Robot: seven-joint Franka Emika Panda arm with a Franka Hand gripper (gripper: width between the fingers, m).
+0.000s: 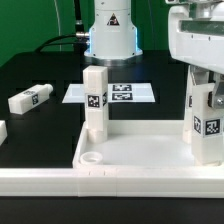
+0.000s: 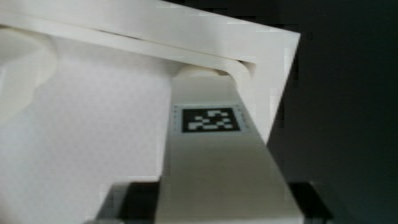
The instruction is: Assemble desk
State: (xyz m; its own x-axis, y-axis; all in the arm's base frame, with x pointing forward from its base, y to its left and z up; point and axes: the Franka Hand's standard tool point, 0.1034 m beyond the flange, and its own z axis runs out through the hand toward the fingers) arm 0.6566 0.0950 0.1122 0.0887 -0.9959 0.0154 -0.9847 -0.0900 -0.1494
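The white desk top (image 1: 140,152) lies tray-like at the front of the exterior view, with an empty round socket (image 1: 90,157) near its left corner. One tagged white leg (image 1: 95,102) stands upright at its back-left corner. My gripper (image 1: 203,80) is shut on a second leg (image 1: 205,120), holding it upright over the top's right front corner. In the wrist view this held leg (image 2: 214,130) runs from between my dark fingers (image 2: 139,200) down to the desk top (image 2: 89,110). Whether its foot sits in a socket is hidden.
A loose leg (image 1: 30,98) lies on the black table at the exterior view's left, and part of another (image 1: 2,131) shows at the left edge. The marker board (image 1: 125,94) lies behind the desk top, in front of the robot base (image 1: 110,35).
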